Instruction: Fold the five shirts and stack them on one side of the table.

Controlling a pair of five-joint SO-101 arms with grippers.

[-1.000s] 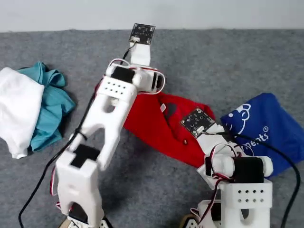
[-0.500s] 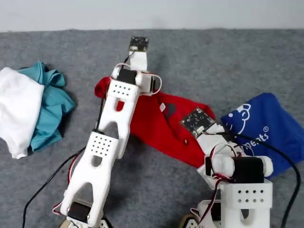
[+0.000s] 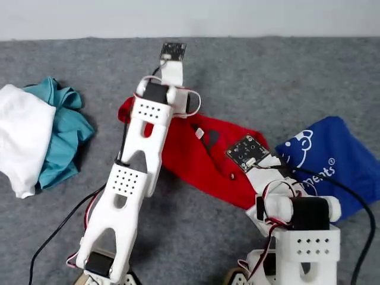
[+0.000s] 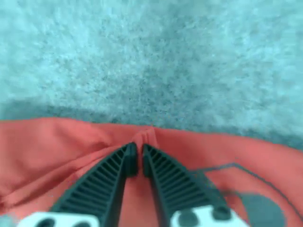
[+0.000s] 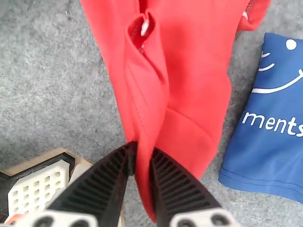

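The red shirt [image 3: 205, 160] lies mid-way across the counter [image 3: 297, 71], with the blue shirt [image 3: 332, 160] at its 3 o'clock. The left gripper [image 4: 139, 151] and right gripper [image 5: 141, 153] each have their fingers pinched on its fabric (opposite ends). Draw them apart evenly, with the cloth taut and flat.

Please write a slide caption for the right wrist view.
Right claw pinches a fold of the red shirt, blue shirt alongside.

Table [image 3: 297, 71] — white shirt [image 3: 21, 139], teal shirt [image 3: 62, 139], red shirt [image 3: 202, 160], blue shirt [image 3: 332, 154]

left arm [image 3: 142, 148] stretched out lower over the table, red shirt [image 3: 202, 160] far edge drawn slightly leftward
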